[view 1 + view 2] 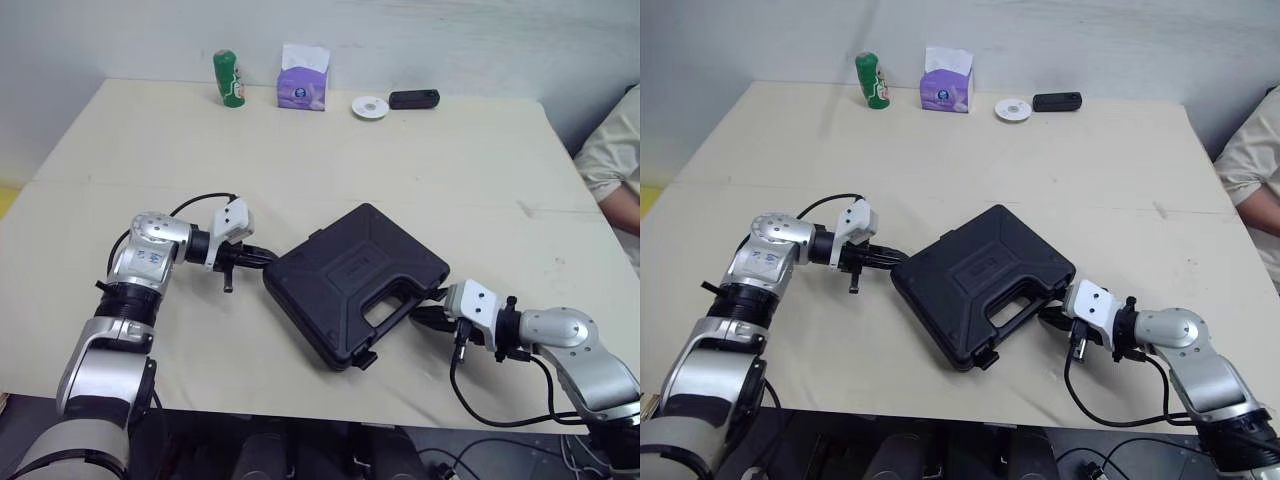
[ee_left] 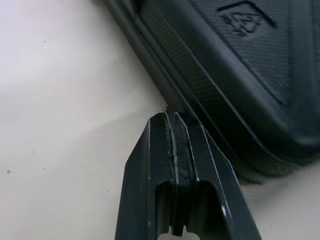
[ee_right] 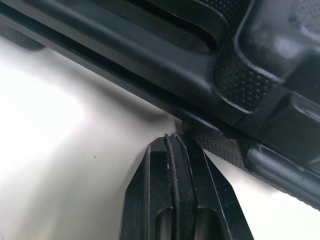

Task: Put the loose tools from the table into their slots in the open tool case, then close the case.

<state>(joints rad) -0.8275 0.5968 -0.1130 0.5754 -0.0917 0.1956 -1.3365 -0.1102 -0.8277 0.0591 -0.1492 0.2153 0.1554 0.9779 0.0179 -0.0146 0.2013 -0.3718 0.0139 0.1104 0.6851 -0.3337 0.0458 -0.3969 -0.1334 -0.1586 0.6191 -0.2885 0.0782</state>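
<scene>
The black tool case (image 1: pixel 355 280) lies closed and flat on the beige table (image 1: pixel 400 170), its handle toward the near right. My left gripper (image 1: pixel 268 259) is shut with nothing in it, its tips against the case's left corner; the left wrist view shows the fingers (image 2: pixel 175 150) pressed together beside the case edge (image 2: pixel 225 100). At the right corner by the handle, my right gripper (image 1: pixel 432 308) is shut and empty too. Its fingers (image 3: pixel 177 170) touch the case's rim (image 3: pixel 210 125) in the right wrist view.
Along the table's far edge stand a green can (image 1: pixel 229 78), a purple tissue box (image 1: pixel 303 82), a white disc (image 1: pixel 370 107) and a small black device (image 1: pixel 414 99). A person's sleeve and arm (image 1: pixel 612 165) show at the right edge.
</scene>
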